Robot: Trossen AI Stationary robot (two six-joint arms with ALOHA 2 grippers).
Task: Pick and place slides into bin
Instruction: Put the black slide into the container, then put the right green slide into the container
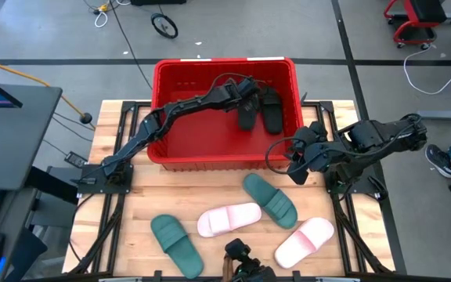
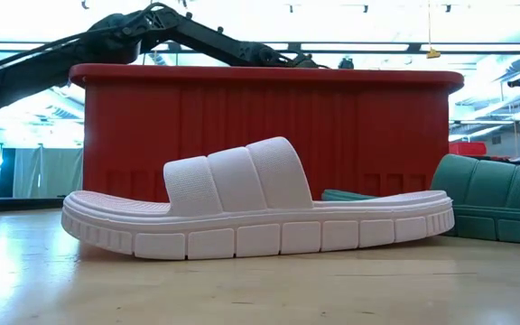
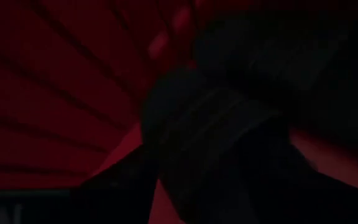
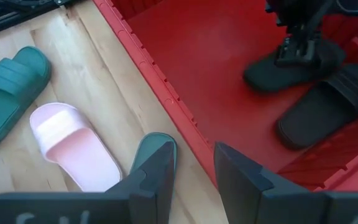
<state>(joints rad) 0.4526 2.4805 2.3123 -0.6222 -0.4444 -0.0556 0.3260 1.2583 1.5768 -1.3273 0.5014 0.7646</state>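
High view: nearest on the counter lie two green slides and two pink slides. Beyond, the right pincer hovers half open and empty by the bin. Inside, the left pincer stands open over two black slides.

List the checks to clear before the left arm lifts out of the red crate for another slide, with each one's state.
1. Both black rubber slides inside the large red plastic crate: ok.
2. Left gripper released its slide: cannot tell; it sits right at the slide.
3. Right gripper open and empty, at the crate's near rim: ok.
4. Two dark green slides and two pale pink slides on the wooden table: ok, waiting.
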